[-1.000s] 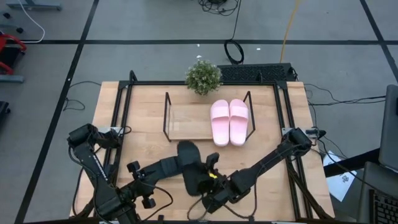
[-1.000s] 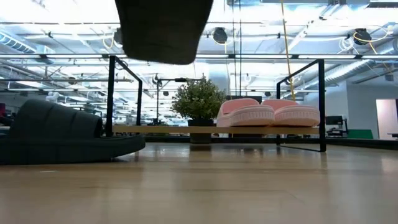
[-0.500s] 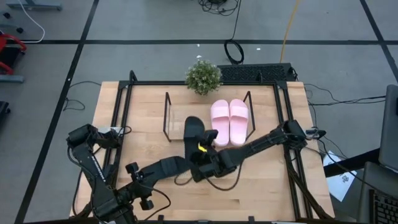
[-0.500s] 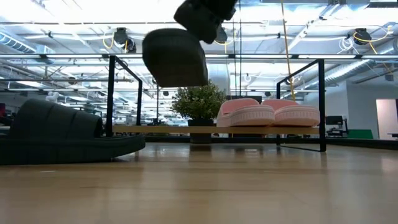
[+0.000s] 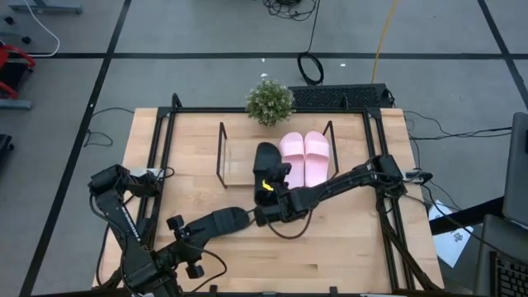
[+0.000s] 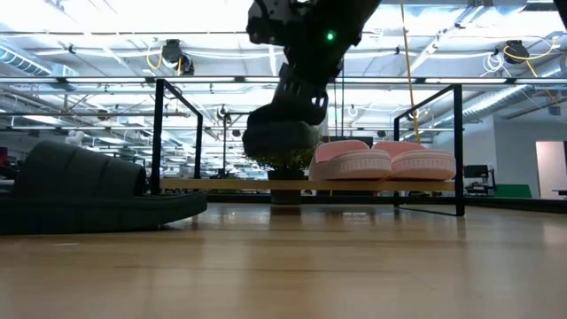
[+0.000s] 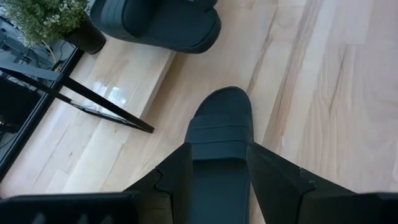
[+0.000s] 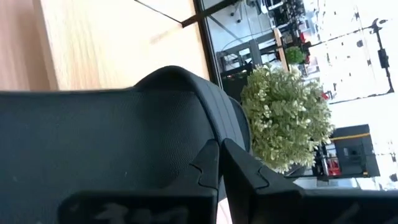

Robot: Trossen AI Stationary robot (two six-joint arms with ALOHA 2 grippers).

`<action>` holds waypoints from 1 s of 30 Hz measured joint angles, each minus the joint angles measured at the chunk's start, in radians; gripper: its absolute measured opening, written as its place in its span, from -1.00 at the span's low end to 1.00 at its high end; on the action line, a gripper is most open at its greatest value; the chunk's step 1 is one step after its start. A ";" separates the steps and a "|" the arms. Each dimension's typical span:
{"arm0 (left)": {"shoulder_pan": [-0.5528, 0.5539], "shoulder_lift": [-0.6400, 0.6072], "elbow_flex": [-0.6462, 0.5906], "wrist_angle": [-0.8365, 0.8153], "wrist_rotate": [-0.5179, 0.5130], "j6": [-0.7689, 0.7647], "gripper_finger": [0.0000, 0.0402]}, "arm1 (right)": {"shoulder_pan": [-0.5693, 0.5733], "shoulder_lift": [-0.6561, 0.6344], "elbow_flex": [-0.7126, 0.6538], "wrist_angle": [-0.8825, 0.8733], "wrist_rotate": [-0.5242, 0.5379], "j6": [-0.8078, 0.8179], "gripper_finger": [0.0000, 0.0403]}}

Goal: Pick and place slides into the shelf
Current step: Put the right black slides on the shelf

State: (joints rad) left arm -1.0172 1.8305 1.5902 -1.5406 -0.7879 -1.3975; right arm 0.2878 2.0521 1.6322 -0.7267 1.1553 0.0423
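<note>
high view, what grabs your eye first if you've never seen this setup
The right claw carries a black slide over the shelf, just beside the two pink slides already lying on its board. The left claw sits nearer the table's front edge, its fingers part open above the second black slide on the wood. A small potted plant stands behind the shelf.

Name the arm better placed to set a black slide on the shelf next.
Right. The right gripper holds a black slide over the shelf, beside the pink pair. The left gripper hovers above the other black slide on the table.
</note>
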 joint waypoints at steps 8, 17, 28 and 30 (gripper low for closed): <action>0.003 0.000 0.000 0.001 -0.006 -0.001 -0.24 | -0.032 0.000 -0.016 0.142 -0.005 -0.158 -1.00; 0.003 0.000 0.000 0.001 -0.006 -0.002 -0.24 | -0.099 0.000 -0.017 0.154 -0.085 -0.204 -1.00; 0.003 0.000 0.000 0.001 -0.005 -0.003 -0.24 | -0.136 0.000 -0.039 0.184 -0.086 -0.257 -1.00; 0.003 0.000 0.000 0.001 -0.005 -0.003 -0.24 | -0.140 -0.002 -0.070 0.219 -0.086 -0.283 -1.00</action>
State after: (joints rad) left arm -1.0142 1.8305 1.5903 -1.5394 -0.7929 -1.4003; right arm 0.1481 2.0500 1.5622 -0.5082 1.0695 -0.2407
